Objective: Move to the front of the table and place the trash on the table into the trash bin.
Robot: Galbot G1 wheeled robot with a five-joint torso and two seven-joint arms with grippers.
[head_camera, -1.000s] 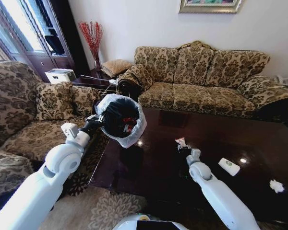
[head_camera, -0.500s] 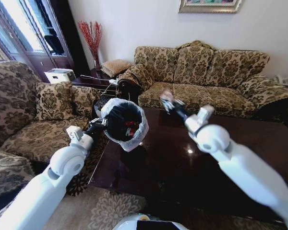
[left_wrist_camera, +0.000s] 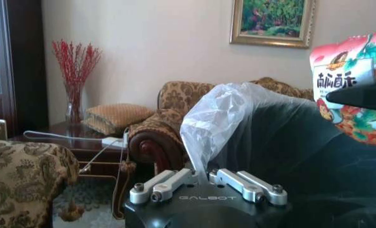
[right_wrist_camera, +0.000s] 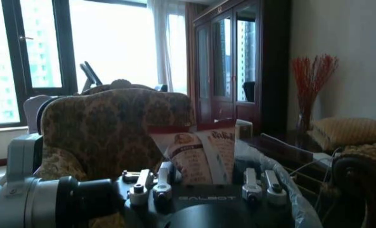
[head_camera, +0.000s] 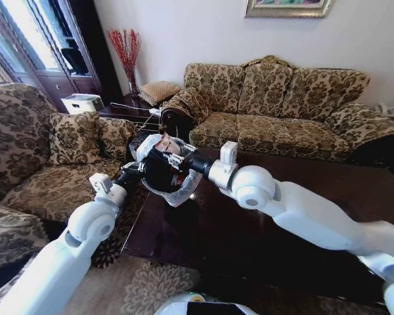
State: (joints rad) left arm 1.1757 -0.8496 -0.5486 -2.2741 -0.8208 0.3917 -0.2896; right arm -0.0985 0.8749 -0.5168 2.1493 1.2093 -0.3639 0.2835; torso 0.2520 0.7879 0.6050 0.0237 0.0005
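Note:
The trash bin (head_camera: 181,189), black with a white bag liner, hangs tilted beside the table's (head_camera: 203,230) far-left corner, with my left gripper (head_camera: 135,169) shut on its rim. In the left wrist view that left gripper (left_wrist_camera: 207,183) pinches the liner of the bin (left_wrist_camera: 283,137). My right gripper (head_camera: 174,156) reaches across the table and sits over the bin's mouth, opening to release a red and white wrapper (head_camera: 163,143). From the right wrist, the wrapper (right_wrist_camera: 204,156) stands upright in the right gripper (right_wrist_camera: 204,184). The same wrapper (left_wrist_camera: 349,85) shows above the bin in the left wrist view.
A patterned sofa (head_camera: 276,105) runs along the table's far side and another sofa (head_camera: 46,164) stands on the left. A side table with a vase of red twigs (head_camera: 126,56) fills the corner. A patterned rug (head_camera: 144,289) lies under the table's near edge.
My right arm lifted the wrapper off the table, swung it left and now releases it over the bin. The left arm shifted the bin slightly.

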